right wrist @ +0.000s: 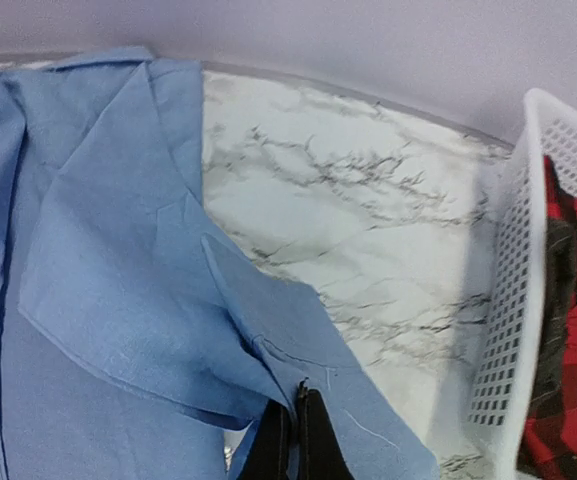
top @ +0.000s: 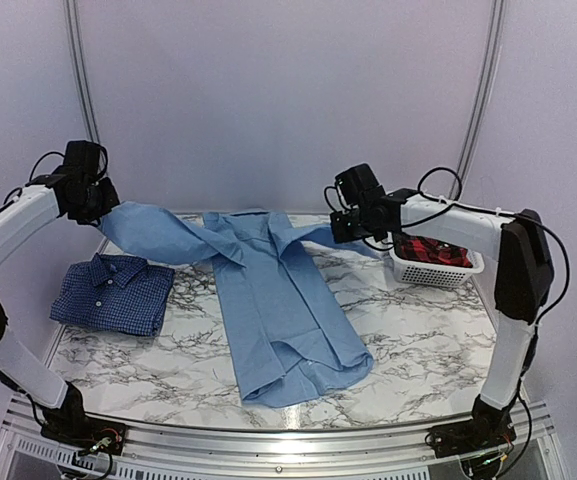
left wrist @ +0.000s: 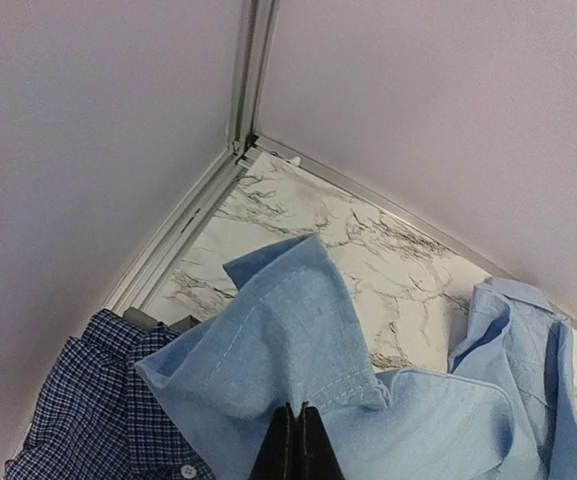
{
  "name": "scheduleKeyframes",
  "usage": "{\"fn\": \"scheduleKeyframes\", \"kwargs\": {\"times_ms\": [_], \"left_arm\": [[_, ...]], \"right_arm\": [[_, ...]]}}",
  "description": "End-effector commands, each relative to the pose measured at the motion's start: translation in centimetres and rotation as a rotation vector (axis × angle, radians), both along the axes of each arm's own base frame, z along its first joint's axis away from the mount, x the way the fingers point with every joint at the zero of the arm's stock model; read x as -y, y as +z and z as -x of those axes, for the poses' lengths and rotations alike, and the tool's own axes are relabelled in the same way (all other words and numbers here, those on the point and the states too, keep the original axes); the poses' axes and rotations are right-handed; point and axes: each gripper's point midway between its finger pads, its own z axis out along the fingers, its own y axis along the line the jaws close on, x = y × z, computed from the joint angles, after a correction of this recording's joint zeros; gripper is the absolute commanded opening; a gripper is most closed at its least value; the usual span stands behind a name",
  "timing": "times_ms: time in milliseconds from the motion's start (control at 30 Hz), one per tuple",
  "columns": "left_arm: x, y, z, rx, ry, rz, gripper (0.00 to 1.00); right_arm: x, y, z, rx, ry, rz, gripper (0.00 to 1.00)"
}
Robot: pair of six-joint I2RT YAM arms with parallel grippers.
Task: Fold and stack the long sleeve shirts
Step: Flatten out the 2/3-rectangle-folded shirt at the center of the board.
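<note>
**Top external view.** The plain light blue button-up shirt [top: 288, 320] lies lengthwise on the white marble-patterned table top [top: 418, 340]. Its collar is toward the far wall and its hem toward the arm bases. The body is flat, with creases near the hem. Both sleeves are lifted off the surface.

- The left gripper [top: 102, 207] holds one sleeve end up over the far left corner.
- The right gripper [top: 341, 228] holds the other sleeve near the white plastic lattice basket [top: 438, 270] at the far right.
- The dark blue fine-checked shirt [top: 113, 293] lies folded into a rectangle at the left of the table, collar uppermost. It is apart from the light blue body.

How the jaws stand cannot be read from this height.

**Left wrist view.** The black fingers [left wrist: 286, 445] are pressed together, with the sleeve's stitched cuff pinched between them. The cuff fans upward from the grip. The checked cloth sits below and left of it, with one white button visible. Only this view shows the grey metal frame rail [left wrist: 183, 225] meeting at the table's corner.

**Right wrist view.** The fingers [right wrist: 313, 440] are closed on a fold of light blue sleeve cloth, which hangs clear of the marble. The basket stands to the right, apart from the sleeve. Its mesh wall is plain to see, and inside lies a red and black plaid cloth [right wrist: 568, 330]. The overhead view shows that cloth only as a small patch.
</note>
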Motion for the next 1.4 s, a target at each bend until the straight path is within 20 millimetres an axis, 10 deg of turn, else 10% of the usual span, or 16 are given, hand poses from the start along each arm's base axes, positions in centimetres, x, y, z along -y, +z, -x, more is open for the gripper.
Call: {"fn": "scheduleKeyframes", "kwargs": {"times_ms": [0,233,500,733,867,1100,1233,1367], "left_arm": [[-3.8,2.6,1.4,0.034,0.06,0.015,0.0],[-9.8,3.5,2.9,0.038,0.165,0.039,0.0],[-12.1,3.7,2.2,0.035,0.199,0.056,0.0],[-12.8,2.2,1.4,-0.01,0.205,0.061,0.0],[-12.2,0.9,0.7,-0.035,0.173,0.096,0.0],[-9.1,0.0,-0.1,-0.056,0.08,0.102,0.0],[-5.9,-0.2,-0.4,-0.062,0.005,0.078,0.0],[-2.5,-0.6,-0.6,-0.071,-0.065,0.054,0.0]], "right_arm": [[5.7,4.4,-2.8,0.083,-0.111,0.045,0.0],[15.8,8.5,-6.8,0.171,-0.305,0.071,0.0],[22.4,14.1,-11.8,0.304,-0.449,0.129,0.0],[24.4,11.4,-13.3,0.244,-0.456,0.178,0.0],[24.2,8.8,-13.2,0.182,-0.436,0.184,0.08],[20.6,9.2,-10.8,0.147,-0.353,0.152,0.64],[14.4,10.1,-6.7,0.155,-0.223,0.095,0.65],[5.3,6.6,-0.6,0.073,0.012,-0.002,0.58]]}}
